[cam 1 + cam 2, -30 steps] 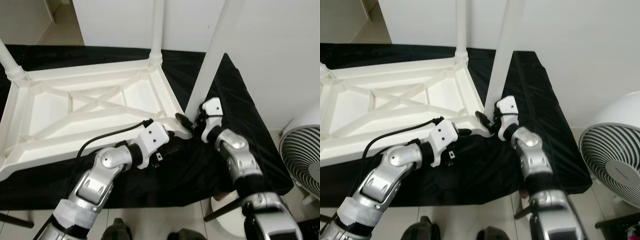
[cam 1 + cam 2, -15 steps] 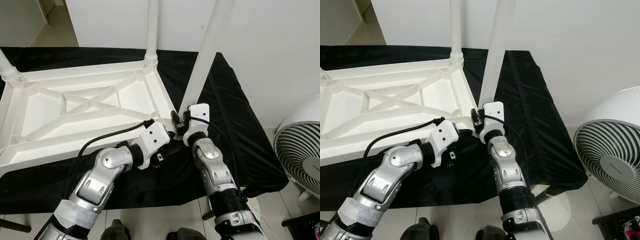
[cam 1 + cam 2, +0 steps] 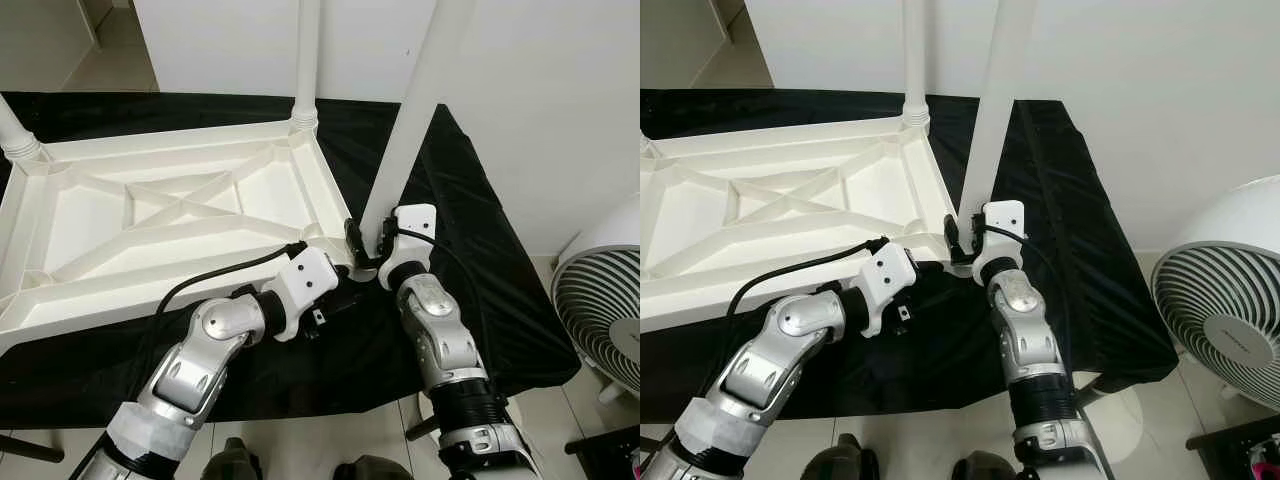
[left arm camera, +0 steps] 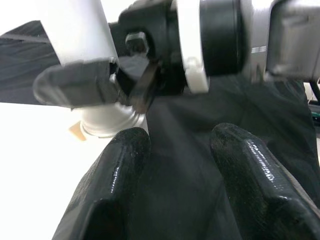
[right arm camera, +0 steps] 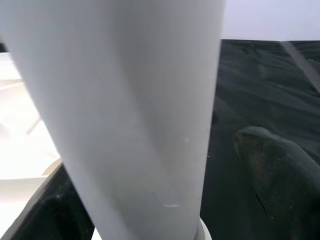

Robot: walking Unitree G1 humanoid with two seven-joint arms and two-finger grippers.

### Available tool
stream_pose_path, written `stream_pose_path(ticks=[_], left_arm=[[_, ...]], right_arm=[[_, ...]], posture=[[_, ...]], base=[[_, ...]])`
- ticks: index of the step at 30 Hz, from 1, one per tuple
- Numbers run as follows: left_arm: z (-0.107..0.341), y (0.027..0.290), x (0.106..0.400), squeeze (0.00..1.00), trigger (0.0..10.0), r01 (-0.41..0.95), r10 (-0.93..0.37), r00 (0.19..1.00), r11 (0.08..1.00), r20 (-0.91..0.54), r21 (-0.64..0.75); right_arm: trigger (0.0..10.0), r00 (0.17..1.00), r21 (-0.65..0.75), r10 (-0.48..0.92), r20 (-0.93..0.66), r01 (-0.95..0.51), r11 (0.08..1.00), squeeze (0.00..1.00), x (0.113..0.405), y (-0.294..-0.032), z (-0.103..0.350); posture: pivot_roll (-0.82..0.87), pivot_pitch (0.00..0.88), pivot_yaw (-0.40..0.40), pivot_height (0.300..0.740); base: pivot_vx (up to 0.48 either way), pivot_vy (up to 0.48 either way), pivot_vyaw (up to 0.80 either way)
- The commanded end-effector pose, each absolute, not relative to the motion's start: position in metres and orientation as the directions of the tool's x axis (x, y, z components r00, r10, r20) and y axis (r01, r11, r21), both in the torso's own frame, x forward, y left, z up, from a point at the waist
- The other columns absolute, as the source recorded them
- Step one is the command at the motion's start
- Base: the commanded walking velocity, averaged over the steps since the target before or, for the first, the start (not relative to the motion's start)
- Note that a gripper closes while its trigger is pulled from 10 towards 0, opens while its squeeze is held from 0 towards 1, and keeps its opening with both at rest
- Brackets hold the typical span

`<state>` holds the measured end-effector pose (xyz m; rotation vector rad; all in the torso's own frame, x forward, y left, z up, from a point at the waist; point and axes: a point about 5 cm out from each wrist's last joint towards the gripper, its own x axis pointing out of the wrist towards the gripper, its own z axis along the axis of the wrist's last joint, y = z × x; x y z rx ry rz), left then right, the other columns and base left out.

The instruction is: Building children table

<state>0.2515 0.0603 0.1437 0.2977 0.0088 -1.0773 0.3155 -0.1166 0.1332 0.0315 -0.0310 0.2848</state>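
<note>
tabletop: white plastic children's tabletop (image 3: 170, 225), upside down, ribbed underside showing, on black-draped counter (image 3: 470, 260)
near-corner leg: white round leg (image 3: 415, 110), upright

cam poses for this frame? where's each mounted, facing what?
Left/right eye: head, looking forward-down at the upturned table top on black cloth; both silver arms show.
Left wrist: along the left claw toward the right claw at the table leg.
Right wrist: close on that leg.
Shared: the leg.
</note>
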Motion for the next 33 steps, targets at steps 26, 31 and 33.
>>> stream_pose_path(ticks=[26, 31, 33], left_arm=[[0.150, 0.062, 0.257, 0.00, 10.0, 0.845, -0.849, 0.512, 0.470, -0.130, 0.256], [0.150, 0.062, 0.257, 0.00, 10.0, 0.842, -0.846, 0.517, 0.475, -0.130, 0.255], [0.150, 0.063, 0.256, 0.00, 10.0, 0.842, -0.846, 0.517, 0.476, -0.130, 0.254]], right_arm=[[0.0, 0.650, -0.124, 0.758, -0.051, -0.758, 0.641, 0.00, 0.340, -0.121, 0.133], [0.0, 0.653, -0.113, 0.755, -0.059, -0.756, 0.645, 0.00, 0.341, -0.123, 0.131], [0.0, 0.660, -0.111, 0.749, -0.062, -0.750, 0.651, 0.00, 0.341, -0.124, 0.130]], posture=[[0.01, 0.000, -0.027, 0.740], [0.02, 0.000, -0.031, 0.740], [0.01, 0.000, -0.032, 0.740]], base=[[0.000, 0.000, 0.00], [0.000, 0.000, 0.00], [0.000, 0.000, 0.00]])
